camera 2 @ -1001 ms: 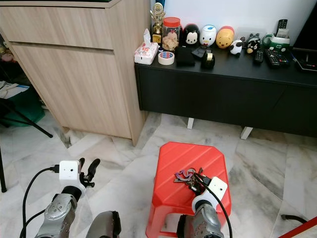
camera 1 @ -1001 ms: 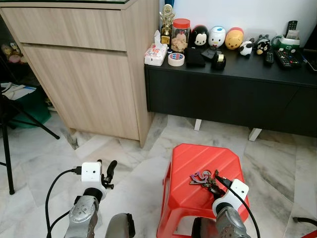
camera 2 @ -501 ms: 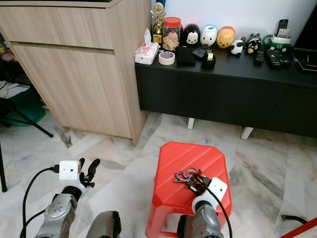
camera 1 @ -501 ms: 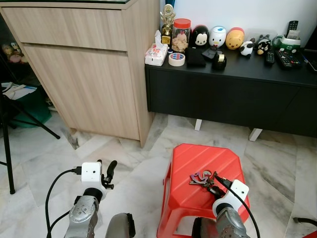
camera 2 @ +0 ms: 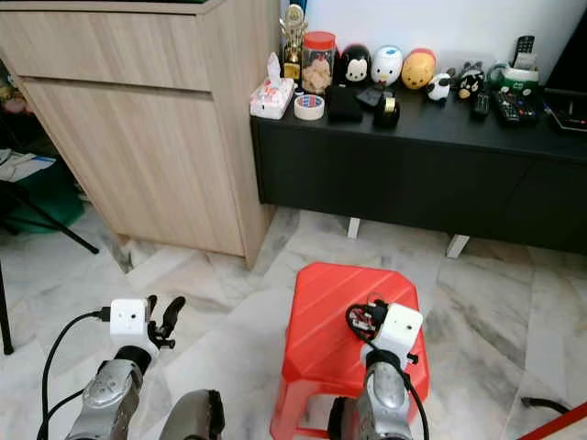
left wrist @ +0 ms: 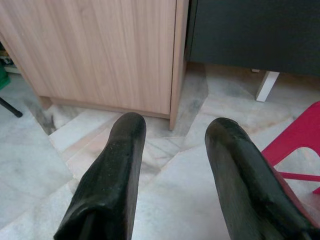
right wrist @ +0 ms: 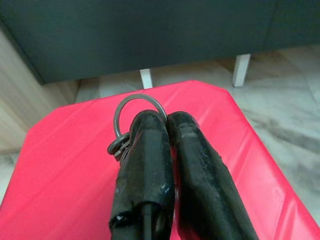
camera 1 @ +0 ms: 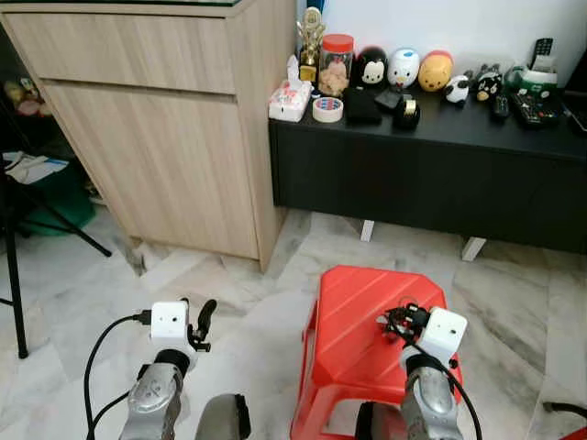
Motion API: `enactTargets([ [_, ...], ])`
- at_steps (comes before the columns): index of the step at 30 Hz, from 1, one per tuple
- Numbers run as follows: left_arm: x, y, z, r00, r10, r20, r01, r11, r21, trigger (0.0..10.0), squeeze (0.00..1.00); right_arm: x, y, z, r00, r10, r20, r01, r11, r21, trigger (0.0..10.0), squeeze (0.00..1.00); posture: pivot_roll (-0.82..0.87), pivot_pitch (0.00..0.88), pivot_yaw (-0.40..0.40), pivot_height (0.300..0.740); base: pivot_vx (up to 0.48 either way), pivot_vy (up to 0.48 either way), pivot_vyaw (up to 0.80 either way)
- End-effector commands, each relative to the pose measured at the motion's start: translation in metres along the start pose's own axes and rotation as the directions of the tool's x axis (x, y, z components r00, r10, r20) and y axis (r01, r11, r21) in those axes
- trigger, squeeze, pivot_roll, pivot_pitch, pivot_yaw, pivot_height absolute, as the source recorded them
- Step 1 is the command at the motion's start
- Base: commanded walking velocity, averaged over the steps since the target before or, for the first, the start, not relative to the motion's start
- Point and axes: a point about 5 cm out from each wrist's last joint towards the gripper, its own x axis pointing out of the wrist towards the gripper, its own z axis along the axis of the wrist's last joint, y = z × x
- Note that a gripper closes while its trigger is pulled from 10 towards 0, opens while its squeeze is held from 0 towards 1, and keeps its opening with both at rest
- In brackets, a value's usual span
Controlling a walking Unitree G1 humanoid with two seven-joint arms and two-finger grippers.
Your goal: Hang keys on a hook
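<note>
Pickup step, by the look of it: right gripper (right wrist: 167, 125) pressed together on the keys (right wrist: 131, 117), ring poking out past the fingertips, held just above the red stool (camera 1: 358, 312) near its right edge. Clear of the seat, though only slightly. Left gripper (left wrist: 175, 150) spread, holding nothing, low over the marble floor (camera 1: 238, 293) beside the stool's left edge.

Next, probably: lift higher, then turn to find a hook. Open floor ahead toward the wooden cabinet (camera 1: 156, 137) and black sideboard (camera 1: 431, 165). Worth minding the cabinet's corner and the stool's rim on the swing.
</note>
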Motion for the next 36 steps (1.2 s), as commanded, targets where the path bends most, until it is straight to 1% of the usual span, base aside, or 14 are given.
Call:
enactTargets([
  [1, 0.001, 0.001, -0.002, 1.000, 0.000, -0.019, 0.001, 1.000, 0.014, 10.0, 0.00, -0.001, 0.002, 0.004, 0.999, 0.013, 0.045, -0.012, 1.000, -0.025, 10.0, 0.00, 0.08, 0.028, -0.021, 0.601, 0.000, 0.000, 0.00],
  [5, 0.001, 0.000, -0.002, 1.000, 0.004, -0.021, -0.004, 1.000, 0.008, 10.0, 0.00, -0.004, 0.001, 0.005, 0.998, 0.014, 0.060, -0.011, 0.999, -0.045, 10.0, 0.00, 0.08, 0.022, -0.025, 0.601, 0.000, 0.000, 0.00],
  [7, 0.000, 0.003, -0.004, 0.999, 0.025, -0.036, -0.026, 1.000, -0.011, 10.0, 0.00, -0.005, 0.000, 0.006, 0.997, 0.015, 0.080, -0.012, 0.999, -0.040, 10.0, 0.00, 0.08, 0.013, -0.026, 0.601, 0.000, 0.000, 0.00],
  [9, 0.000, 0.009, -0.005, 0.998, 0.058, -0.039, -0.058, 0.998, -0.010, 10.0, 0.00, -0.006, -0.001, 0.007, 0.996, 0.019, 0.092, -0.015, 0.999, -0.047, 10.0, 0.00, 0.07, 0.006, -0.027, 0.616, 0.000, 0.000, 0.00],
  [12, -0.003, 0.019, -0.010, 0.993, 0.091, -0.073, -0.094, 0.995, -0.038, 10.0, 0.00, -0.006, -0.001, 0.007, 0.996, 0.018, 0.087, -0.014, 0.998, -0.054, 10.0, 0.00, 0.07, 0.000, -0.029, 0.636, 0.000, 0.000, 0.00],
  [13, -0.003, 0.019, -0.010, 0.993, 0.091, -0.073, -0.094, 0.995, -0.038, 10.0, 0.00, -0.006, -0.001, 0.007, 0.996, 0.018, 0.087, -0.014, 0.998, -0.054, 10.0, 0.00, 0.07, 0.000, -0.029, 0.636, 0.000, 0.000, 0.00],
  [14, -0.006, 0.027, -0.014, 0.988, 0.119, -0.100, -0.123, 0.992, -0.040, 10.0, 0.00, -0.004, -0.001, 0.007, 0.996, 0.020, 0.082, -0.016, 0.998, -0.058, 10.0, 0.00, 0.07, 0.000, -0.029, 0.646, 0.000, 0.000, 0.00],
  [16, -0.009, 0.033, -0.018, 0.982, 0.140, -0.124, -0.146, 0.989, -0.037, 10.0, 0.00, -0.004, -0.001, 0.008, 0.997, 0.021, 0.078, -0.017, 0.998, -0.060, 10.0, 0.00, 0.07, 0.000, -0.029, 0.656, 0.000, 0.000, 0.00],
  [18, -0.010, 0.035, -0.020, 0.980, 0.145, -0.135, -0.151, 0.988, -0.031, 10.0, 0.00, -0.004, -0.001, 0.008, 0.997, 0.021, 0.077, -0.016, 0.998, -0.061, 10.0, 0.00, 0.07, 0.000, -0.030, 0.661, 0.000, 0.000, 0.00],
  [19, -0.015, 0.040, -0.026, 0.974, 0.156, -0.163, -0.161, 0.987, -0.019, 10.0, 0.00, -0.004, -0.001, 0.008, 0.997, 0.020, 0.076, -0.015, 0.998, -0.061, 10.0, 0.00, 0.07, 0.000, -0.030, 0.671, 0.000, 0.000, 0.00],
  [21, -0.020, 0.044, -0.032, 0.967, 0.172, -0.189, -0.176, 0.984, -0.008, 10.0, 0.00, -0.004, 0.000, 0.007, 0.997, 0.021, 0.073, -0.017, 0.998, -0.059, 10.0, 0.00, 0.07, 0.000, -0.029, 0.681, 0.000, 0.000, 0.00],
  [26, -0.028, 0.045, -0.044, 0.953, 0.183, -0.240, -0.188, 0.982, 0.002, 10.0, 0.00, -0.003, 0.003, 0.007, 0.998, 0.031, 0.063, -0.028, 0.998, -0.055, 10.0, 0.00, 0.07, 0.000, -0.031, 0.716, 0.000, 0.000, 0.00],
  [33, -0.034, 0.048, -0.052, 0.938, 0.195, -0.287, -0.197, 0.980, 0.021, 10.0, 0.00, -0.002, 0.003, 0.007, 0.998, 0.032, 0.053, -0.029, 0.998, -0.059, 10.0, 0.00, 0.07, 0.000, -0.036, 0.716, 0.000, 0.000, 0.00],
  [36, -0.039, 0.050, -0.058, 0.923, 0.205, -0.326, -0.206, 0.978, 0.033, 10.0, 0.00, -0.002, 0.003, 0.007, 0.998, 0.032, 0.057, -0.029, 0.998, -0.058, 10.0, 0.00, 0.07, 0.000, -0.036, 0.716, 0.000, 0.000, 0.00],
])
